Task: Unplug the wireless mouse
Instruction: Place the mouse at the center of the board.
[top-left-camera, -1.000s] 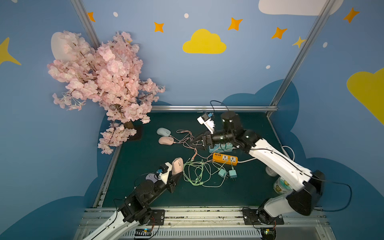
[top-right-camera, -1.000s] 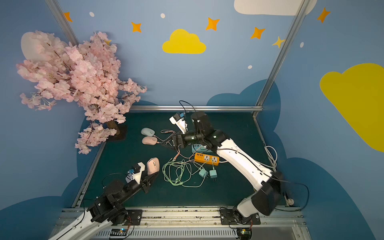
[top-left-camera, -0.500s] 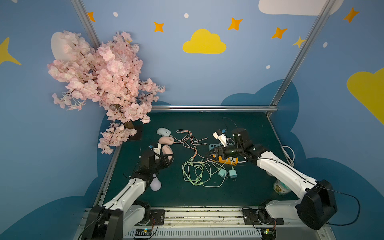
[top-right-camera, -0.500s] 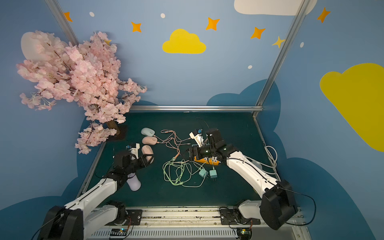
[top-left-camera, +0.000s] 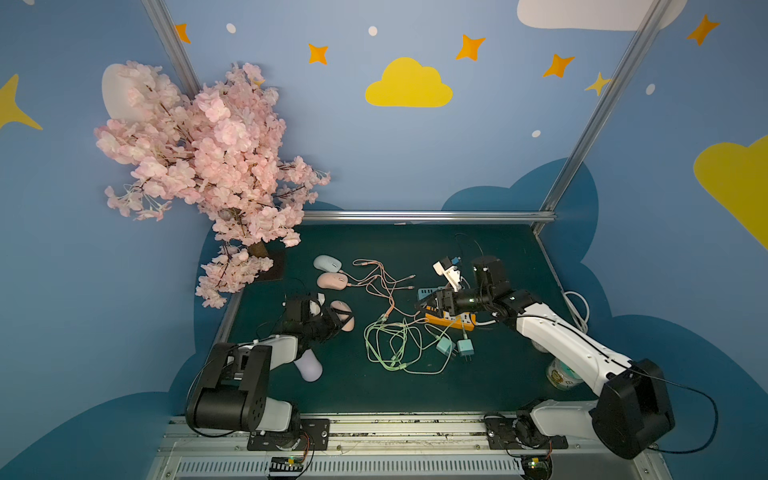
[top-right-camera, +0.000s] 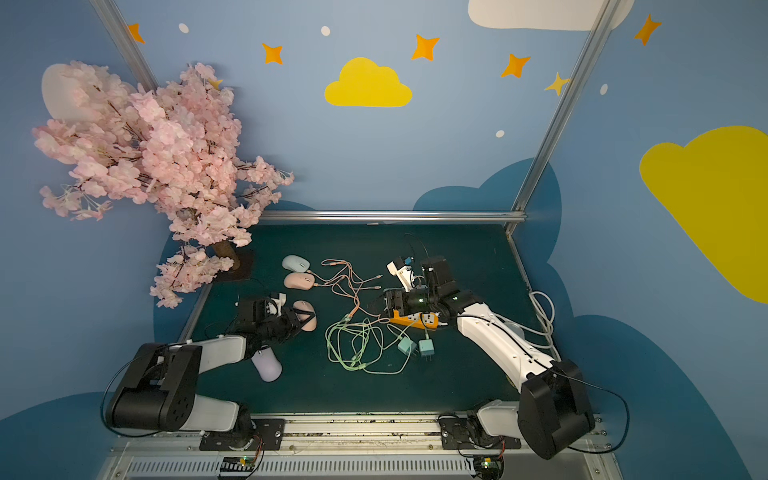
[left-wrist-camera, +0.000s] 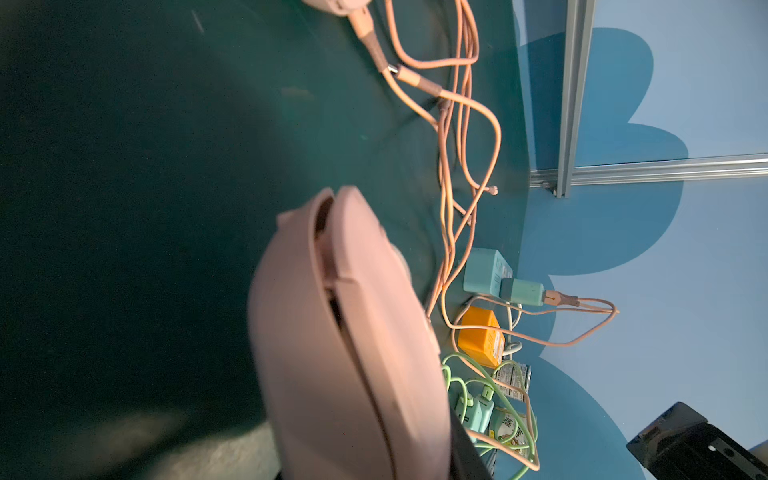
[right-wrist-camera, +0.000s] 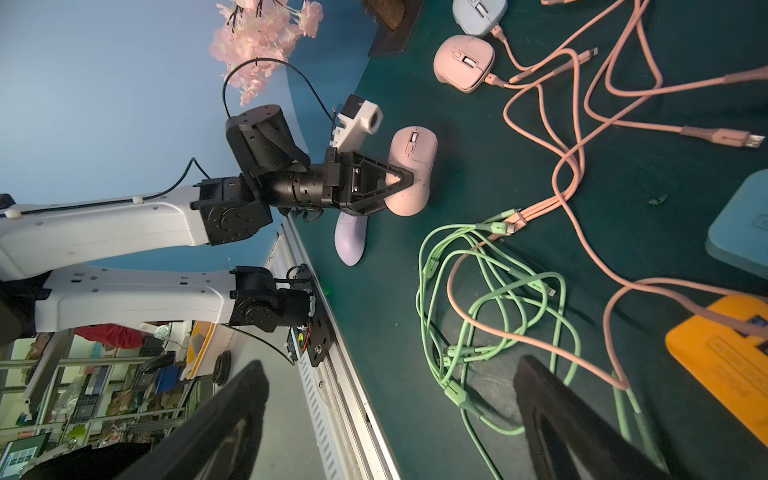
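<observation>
Pink blossom tree (top-left-camera: 208, 166), orange power strip (top-left-camera: 451, 321), tangled green cables (top-left-camera: 392, 340)

Staged robotics lab cell, blue walls (top-left-camera: 395, 166) wearing a painted yellow cloud (top-left-camera: 408, 85) and stars (top-left-camera: 470, 46), aluminium framing (top-left-camera: 424, 216) edging a green tabletop (top-left-camera: 374, 390), artificial blossom tree (top-left-camera: 208, 153) standing in a corner, cluttered workshop shelving (right-wrist-camera: 95, 395) showing beyond.
</observation>
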